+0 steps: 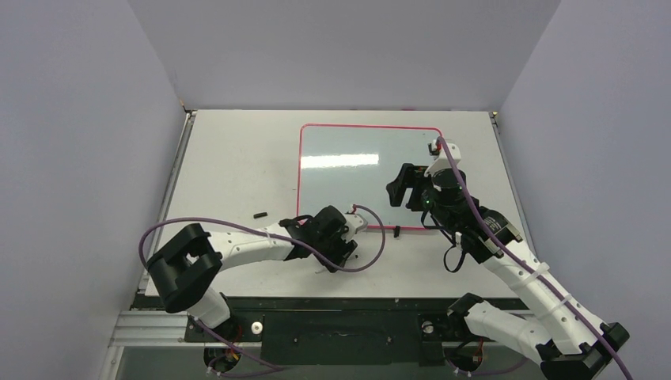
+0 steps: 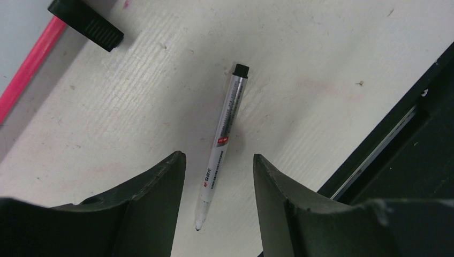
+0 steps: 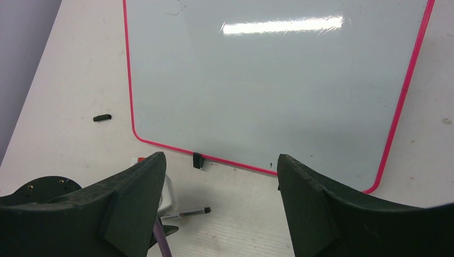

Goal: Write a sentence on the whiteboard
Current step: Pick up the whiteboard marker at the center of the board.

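One whiteboard (image 1: 356, 170) lies flat on the table (image 1: 229, 158), red-rimmed, its face plain white with a streak of reflected light. I count one marker, one loose black piece and two arms. Only one black tab (image 3: 197, 159) shows clearly, on the whiteboard's near edge.

The marker (image 2: 225, 134) lies on the table just off the whiteboard's near edge, toward its near left corner. The left gripper (image 2: 218, 156) stands over it there with its fingers spread apart, one on each side of the marker's barrel, and bare table shows in both gaps, so it grips nothing.

The right gripper (image 3: 219, 156) hangs above the whiteboard's near right part. Its fingers are also wide apart, with nothing between them.

The small black piece (image 3: 101, 118) rests on the table well left of the whiteboard's left edge. It may be the marker's cap, though it is too small to be sure
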You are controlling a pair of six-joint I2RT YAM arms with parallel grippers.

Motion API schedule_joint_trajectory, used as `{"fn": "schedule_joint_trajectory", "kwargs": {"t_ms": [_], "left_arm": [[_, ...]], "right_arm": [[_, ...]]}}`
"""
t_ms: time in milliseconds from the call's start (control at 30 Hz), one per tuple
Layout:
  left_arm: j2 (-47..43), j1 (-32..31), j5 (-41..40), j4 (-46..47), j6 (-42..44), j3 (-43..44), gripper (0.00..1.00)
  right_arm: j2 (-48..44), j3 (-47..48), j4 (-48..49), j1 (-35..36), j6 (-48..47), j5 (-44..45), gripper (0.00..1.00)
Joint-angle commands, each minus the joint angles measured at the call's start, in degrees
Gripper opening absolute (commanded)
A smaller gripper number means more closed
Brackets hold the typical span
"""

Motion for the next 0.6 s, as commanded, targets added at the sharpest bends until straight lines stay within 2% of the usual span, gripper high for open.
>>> {"fn": "schedule_joint_trajectory", "kwargs": {"t_ms": [0,167,300,367,567], "left_arm": [[0.66,-0.32,1.01,-3.10,1.61,3.31,0.47],[3.24,-0.44,-2.06,-3.79,1.38,3.39,0.43],[5.22,-1.01,-2.90,-3.29,1.11,3.36,0.36],[5.98,-1.62,-3.47,-2.88,1.09,3.34,0.30],[6.13,-2.51,-2.06,-0.46,1.56,2.82,0.03]], "right_arm": [[-0.68,-0.44,0.29,-0.60,-0.60,-1.10,0.72],[-0.30,-0.50,0.29,-0.78,-0.65,-1.87,0.72],[-0.18,-0.47,0.35,-1.15,-0.84,-2.29,0.72],[-0.25,-0.47,0.32,-1.40,-0.86,-2.69,0.72],[-0.79,-0.48,0.24,-2.51,-0.87,-4.86,0.72]]}}
